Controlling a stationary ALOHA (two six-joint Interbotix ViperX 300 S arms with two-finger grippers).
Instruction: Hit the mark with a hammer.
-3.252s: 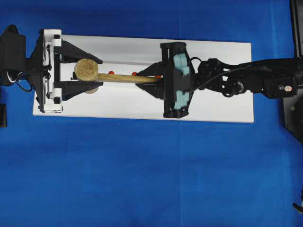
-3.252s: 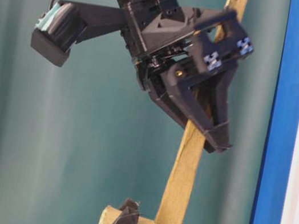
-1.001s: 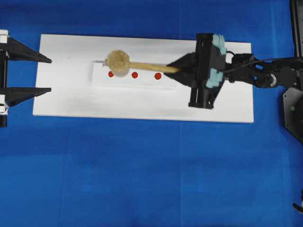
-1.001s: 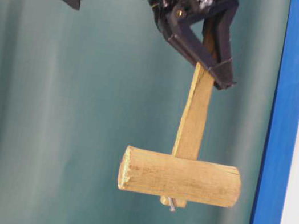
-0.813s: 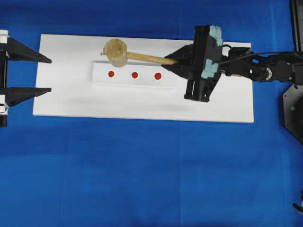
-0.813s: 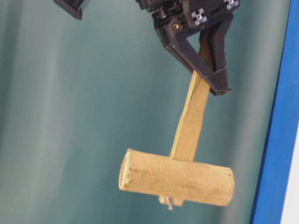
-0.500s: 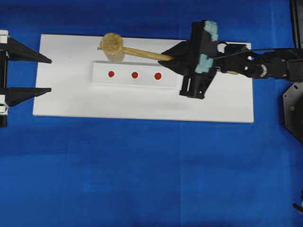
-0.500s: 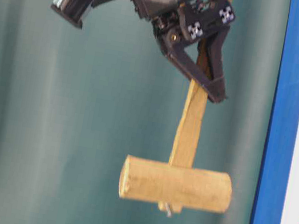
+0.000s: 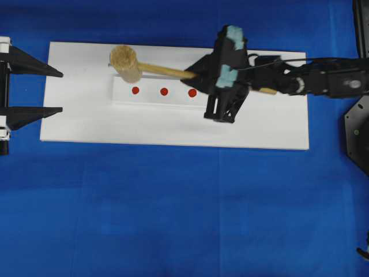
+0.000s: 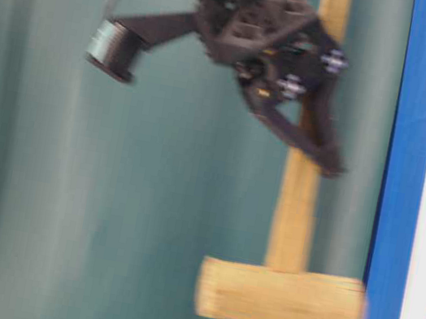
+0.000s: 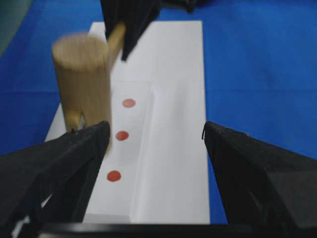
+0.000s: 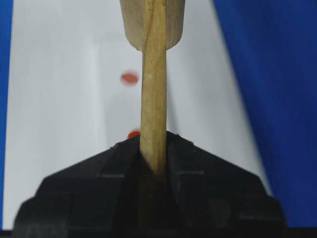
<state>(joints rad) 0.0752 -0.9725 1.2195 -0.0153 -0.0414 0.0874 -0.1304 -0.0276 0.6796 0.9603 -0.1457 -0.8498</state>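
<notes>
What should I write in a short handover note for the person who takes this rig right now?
Right gripper: shut on the hammer handle, head held above the white board, beside the strip with three red marks.
Left gripper: open, holds nothing, at the board's left end.
Done: hammer picked up and raised.
Left: bring the head down on a mark; no hit is visible.

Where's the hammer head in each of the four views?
Overhead: hammer head upper left, above the leftmost red dot.
Table-level: lower middle, lying sideways, blurred.
Left wrist: upper left, blurred.
Right wrist: top centre, partly cut off.
Shared landmark: the red dots on the white board.
</notes>
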